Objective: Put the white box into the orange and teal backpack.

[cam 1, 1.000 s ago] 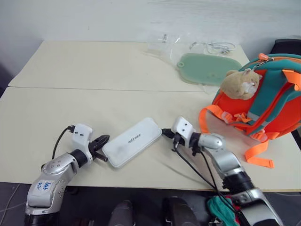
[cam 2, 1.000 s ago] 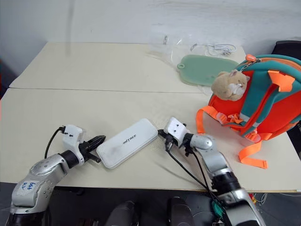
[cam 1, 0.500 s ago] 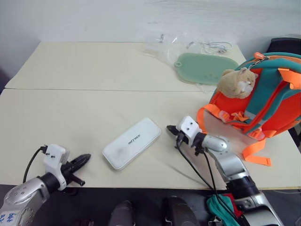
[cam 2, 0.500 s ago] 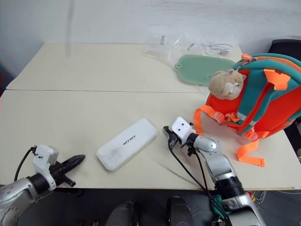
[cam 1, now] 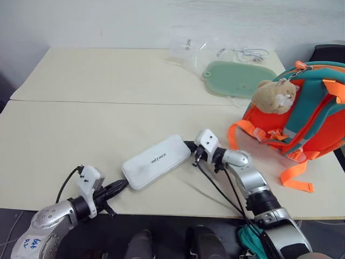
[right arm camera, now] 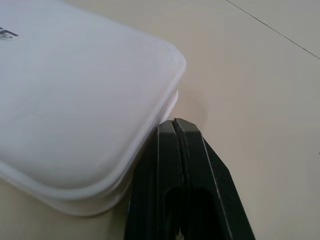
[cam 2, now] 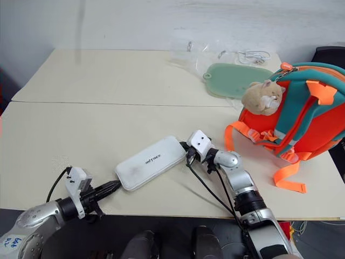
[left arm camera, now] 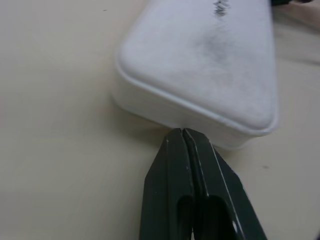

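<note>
The white box [cam 1: 156,162] lies flat and slantwise near the table's front edge. My left gripper [cam 1: 123,183] is shut with nothing in it, and its tip [left arm camera: 181,131] touches the box's near left end [left arm camera: 200,65]. My right gripper [cam 1: 188,144] is also shut and empty, its tip [right arm camera: 175,121] pressed against the box's right end by a rounded corner [right arm camera: 75,115]. The orange and teal backpack [cam 1: 302,113] stands at the right of the table, straps toward me, with a tan plush charm [cam 1: 275,96] on it. Its opening is hidden.
A pale green pouch [cam 1: 237,78] lies at the back right, with clear plastic bags and a white cable [cam 1: 242,53] behind it. A seam [cam 1: 108,101] joins the two tables. A black chair [cam 1: 329,52] stands behind the backpack.
My left gripper left the box's end, swung out to the left, and has come back to touch that end. My right gripper has closed in onto the box's right end. Both stayed shut.
</note>
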